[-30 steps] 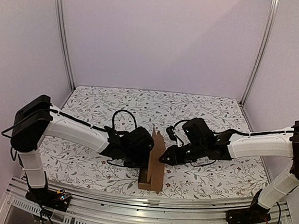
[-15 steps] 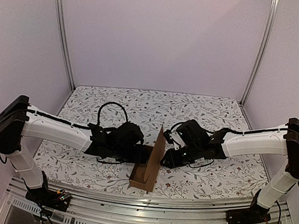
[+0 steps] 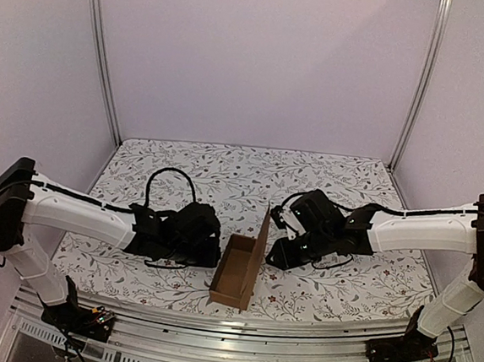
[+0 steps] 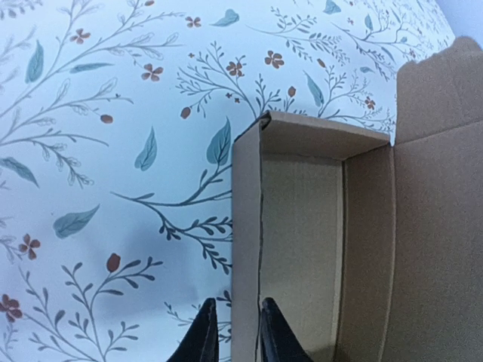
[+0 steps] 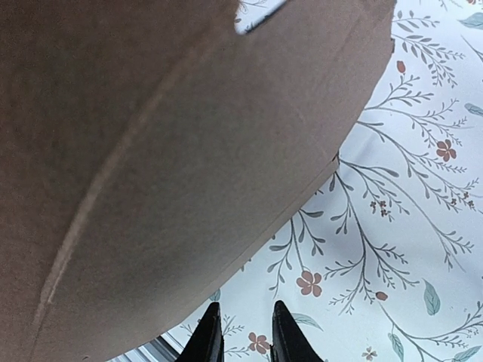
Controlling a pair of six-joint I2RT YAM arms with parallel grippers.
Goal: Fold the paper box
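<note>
left pincer (image 4: pixel 238 308) straddles paper box (image 4: pixel 302 226) wall; lid flap upright.

A floral-patterned table cover (image 3: pixel 327 176) lies between pale walls (image 3: pixel 261 56) and two aluminium posts (image 3: pixel 101 50).

— Any markings to log?
— Entry: lettering, labels, brands, numbers. Count: none I can read from here. The paper box (image 3: pixel 235 274) shows me plain brown card; the table cover (image 3: pixel 226 167) carries only a floral print.
</note>
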